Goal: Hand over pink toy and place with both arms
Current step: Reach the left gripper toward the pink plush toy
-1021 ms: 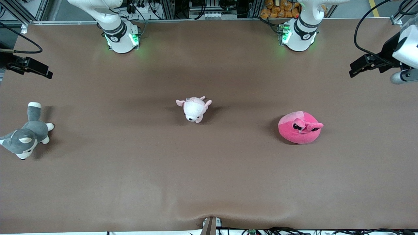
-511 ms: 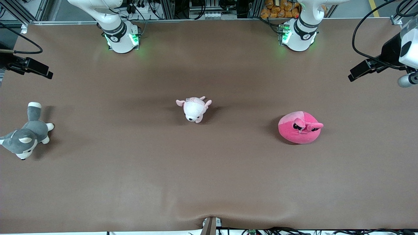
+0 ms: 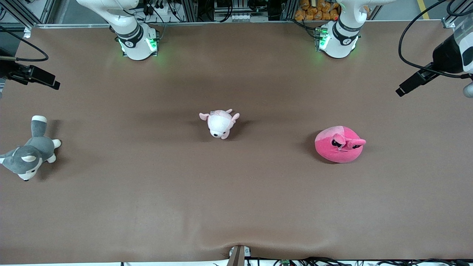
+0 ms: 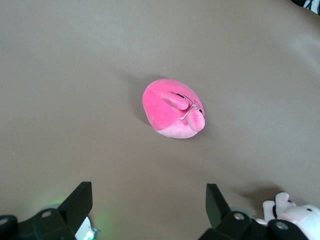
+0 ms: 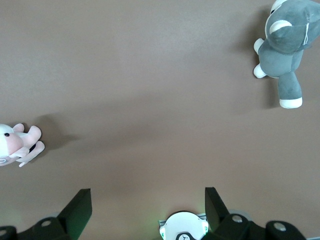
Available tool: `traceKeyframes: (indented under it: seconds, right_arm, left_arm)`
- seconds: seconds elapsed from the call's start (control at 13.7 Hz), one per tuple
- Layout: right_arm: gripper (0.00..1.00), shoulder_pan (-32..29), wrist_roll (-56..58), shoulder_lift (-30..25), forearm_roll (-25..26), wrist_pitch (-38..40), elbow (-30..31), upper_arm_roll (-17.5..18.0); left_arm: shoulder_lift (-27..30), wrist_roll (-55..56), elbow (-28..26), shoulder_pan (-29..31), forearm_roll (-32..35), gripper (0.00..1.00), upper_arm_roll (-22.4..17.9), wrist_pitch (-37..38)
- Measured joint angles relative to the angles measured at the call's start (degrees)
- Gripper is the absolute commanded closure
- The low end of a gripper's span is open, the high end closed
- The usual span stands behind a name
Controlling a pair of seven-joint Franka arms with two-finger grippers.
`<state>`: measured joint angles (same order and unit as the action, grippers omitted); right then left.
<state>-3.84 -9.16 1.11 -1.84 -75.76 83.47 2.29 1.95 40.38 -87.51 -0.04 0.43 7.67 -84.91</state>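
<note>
The pink toy [image 3: 339, 145], a round hot-pink plush, lies on the brown table toward the left arm's end. It also shows in the left wrist view [image 4: 172, 107], well away from the fingers. My left gripper [image 3: 401, 90] hangs high over the table's edge at the left arm's end, apart from the toy. In the left wrist view the left gripper [image 4: 148, 200] is open and empty. My right gripper [image 3: 53, 84] hangs over the right arm's end of the table. In the right wrist view the right gripper [image 5: 148, 200] is open and empty, and the arm waits.
A pale pink-and-white plush [image 3: 220, 123] lies near the table's middle. A grey-and-white husky plush [image 3: 27, 155] lies at the right arm's end. Both arm bases [image 3: 136, 42] stand along the table's edge farthest from the front camera.
The left gripper has turned and drifted a little farther out over the table's edge at the left arm's end. The right arm and the plushes have not moved.
</note>
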Motion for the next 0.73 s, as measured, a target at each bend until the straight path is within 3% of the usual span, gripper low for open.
traceKeyframes:
  seconds: [0.22, 0.51, 0.73]
  right_arm:
    - [0.0, 0.0, 0.0, 0.02, 0.0, 0.01, 0.0, -0.01]
    - [0.0, -0.01, 0.0, 0.05, 0.0, 0.03, 0.0, -0.02]
    - [0.0, -0.01, 0.0, 0.08, 0.0, 0.05, 0.0, -0.02]
  left_arm:
    - [-0.86, 5.08, -0.06, -0.11, 0.04, 0.0, 2.93, 0.02]
    - [-2.54, 5.56, -0.1, 0.36, 1.0, 0.0, 2.92, 0.02]
    - [-3.53, 5.56, 0.0, 0.31, 7.72, 0.0, 2.95, -0.02]
